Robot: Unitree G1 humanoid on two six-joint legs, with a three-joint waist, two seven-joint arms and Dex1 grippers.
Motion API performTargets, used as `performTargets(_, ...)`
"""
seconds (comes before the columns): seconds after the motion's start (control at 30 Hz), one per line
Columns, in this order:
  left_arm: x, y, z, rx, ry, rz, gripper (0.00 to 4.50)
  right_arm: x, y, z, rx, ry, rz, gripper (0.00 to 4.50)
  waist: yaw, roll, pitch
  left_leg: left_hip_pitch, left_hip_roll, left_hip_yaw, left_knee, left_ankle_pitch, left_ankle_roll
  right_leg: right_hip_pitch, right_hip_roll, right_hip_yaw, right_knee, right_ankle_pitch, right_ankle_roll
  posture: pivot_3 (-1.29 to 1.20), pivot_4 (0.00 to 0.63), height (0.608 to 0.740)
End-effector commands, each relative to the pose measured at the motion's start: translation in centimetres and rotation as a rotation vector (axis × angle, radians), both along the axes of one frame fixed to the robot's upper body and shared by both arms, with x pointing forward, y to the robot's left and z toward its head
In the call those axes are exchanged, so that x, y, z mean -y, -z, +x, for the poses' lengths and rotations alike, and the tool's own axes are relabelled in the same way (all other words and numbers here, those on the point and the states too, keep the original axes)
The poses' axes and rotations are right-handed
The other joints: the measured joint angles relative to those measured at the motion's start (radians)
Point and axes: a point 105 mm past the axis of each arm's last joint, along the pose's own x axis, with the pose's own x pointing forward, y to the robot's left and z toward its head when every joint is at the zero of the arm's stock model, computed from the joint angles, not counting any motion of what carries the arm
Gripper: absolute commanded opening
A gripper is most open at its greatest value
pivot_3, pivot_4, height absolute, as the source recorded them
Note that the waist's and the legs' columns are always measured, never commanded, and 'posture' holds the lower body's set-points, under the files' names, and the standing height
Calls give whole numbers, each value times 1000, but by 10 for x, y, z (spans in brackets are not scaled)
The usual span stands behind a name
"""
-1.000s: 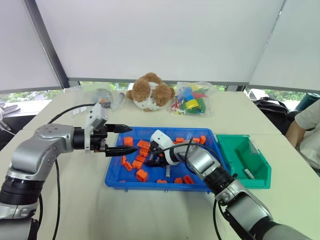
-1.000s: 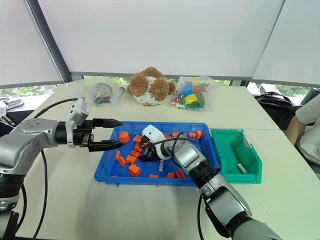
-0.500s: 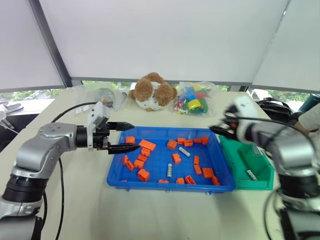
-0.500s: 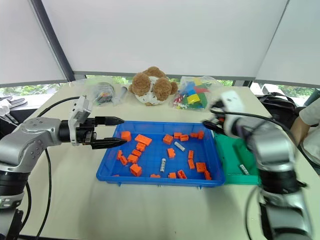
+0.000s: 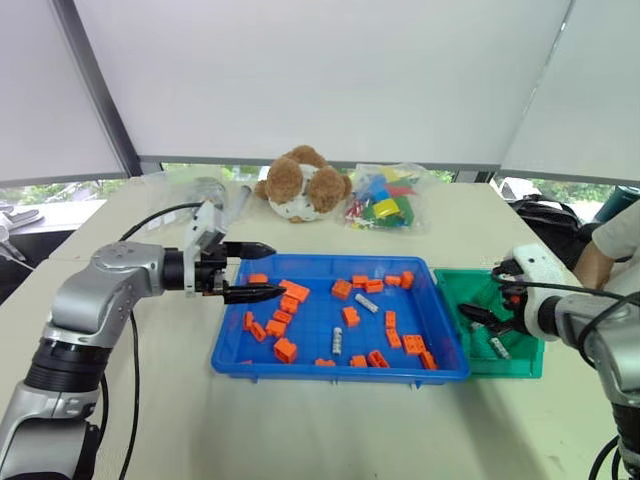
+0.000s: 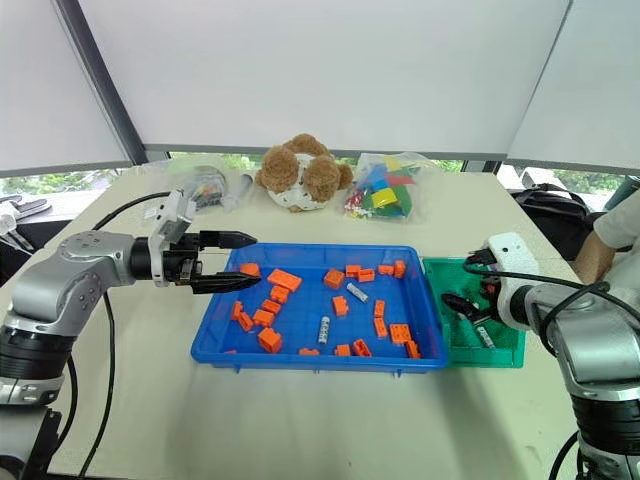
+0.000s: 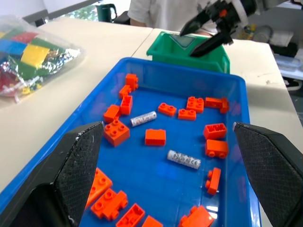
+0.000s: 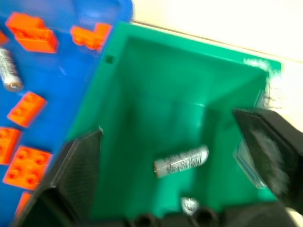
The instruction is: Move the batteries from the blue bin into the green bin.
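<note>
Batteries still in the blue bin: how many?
2. One battery lies toward the far side of the blue bin; the other battery lies near the middle. The orange bricks could hide more.

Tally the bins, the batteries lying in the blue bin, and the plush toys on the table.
bins: 2, the blue bin and the green bin
batteries in the blue bin: 2
plush toy: 1
total: 5
</note>
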Motion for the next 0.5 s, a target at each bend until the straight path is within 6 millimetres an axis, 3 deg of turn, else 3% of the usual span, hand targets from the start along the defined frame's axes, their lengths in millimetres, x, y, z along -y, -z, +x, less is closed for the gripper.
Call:
performTargets(0.03,4,-9,-1,53,19,2,4500,-3,-31,-1,94,-37,-36,4448,-1,0,0,0,0,0,0,0,0,0,0,0,0,0,0,0,150,733)
performTargets(0.1,4,-9,-2,55,19,0,4500,-27,-51,2,151,-155,-5,4448,-3,0,0,0,0,0,0,0,0,0,0,0,0,0,0,0,150,733)
performTargets(0.17,5,-9,-2,56,19,0,4500,-45,-57,1,164,-243,2,4448,-7,0,0,0,0,0,0,0,0,0,0,0,0,0,0,0,150,733)
performTargets(0.33,6,-10,-1,63,15,-3,4500,-113,-45,-12,135,-640,-28,4448,-3,0,0,0,0,-2,-1,0,0,0,1,-1,0,0,0,0,150,733)
performTargets(0.5,7,-11,-2,68,13,-5,4500,-148,-28,-8,99,-829,-19,4448,-2,0,0,-1,0,-2,0,0,0,0,0,-1,0,0,0,0,150,733)
